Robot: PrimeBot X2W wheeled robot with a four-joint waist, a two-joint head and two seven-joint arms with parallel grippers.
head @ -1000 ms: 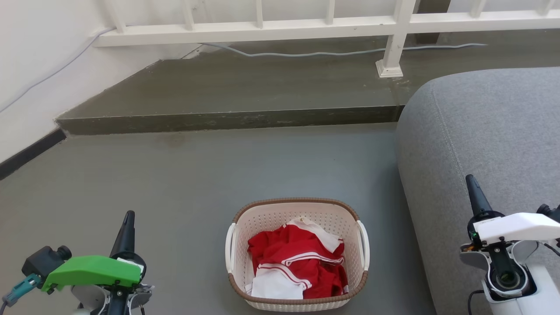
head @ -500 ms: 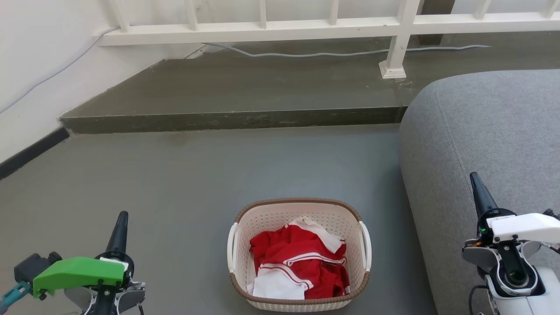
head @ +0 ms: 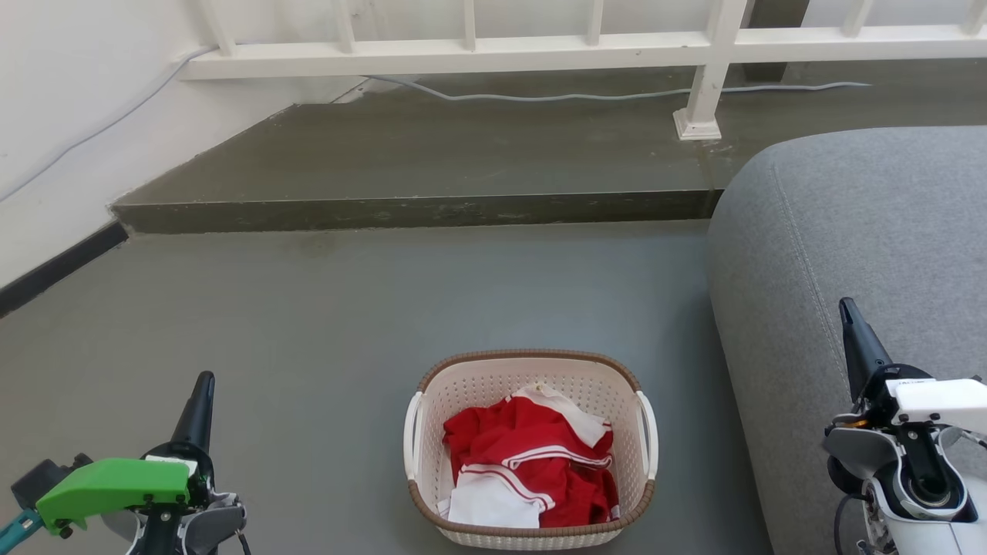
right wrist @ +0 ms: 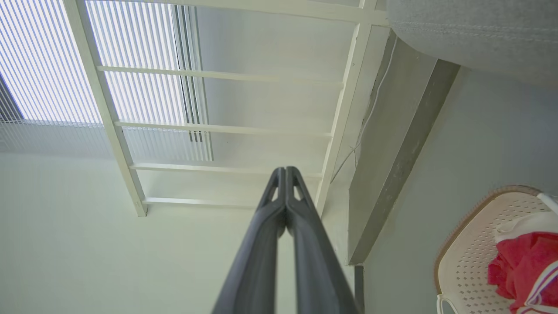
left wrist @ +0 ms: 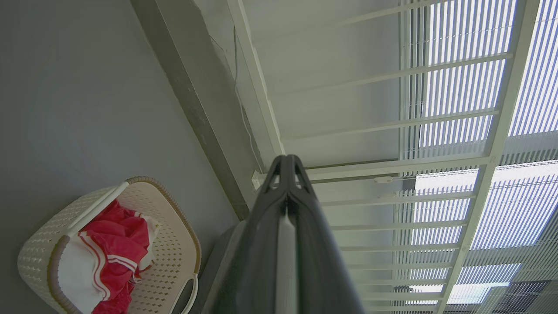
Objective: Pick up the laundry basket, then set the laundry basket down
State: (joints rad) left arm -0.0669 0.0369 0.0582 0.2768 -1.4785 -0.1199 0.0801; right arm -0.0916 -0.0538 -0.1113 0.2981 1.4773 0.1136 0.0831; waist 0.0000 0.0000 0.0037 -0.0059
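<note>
The laundry basket [head: 493, 385] stands on the grey floor at the lower middle of the head view, cream-white and perforated with a brown rim and two white side handles. Red and white clothes [head: 532, 470] lie inside it. My left gripper [head: 202, 385] is shut at the lower left, well to the left of the basket and holding nothing. My right gripper [head: 847, 308] is shut at the lower right, in front of the grey sofa, apart from the basket. The basket [left wrist: 174, 244] also sits at the lower left of the left wrist view and its rim [right wrist: 466, 226] at the lower right of the right wrist view.
A grey sofa [head: 848, 223] rises right of the basket. Behind lies a raised dark step [head: 416, 208] with a white railing [head: 463, 54] and a grey cable [head: 540, 96]. A white wall with a dark skirting [head: 54, 266] runs along the left.
The head view has shifted slightly, so the scene sits a little to the right. Both grippers have drawn outward, the left to the left and the right to the right. The basket stays put.
</note>
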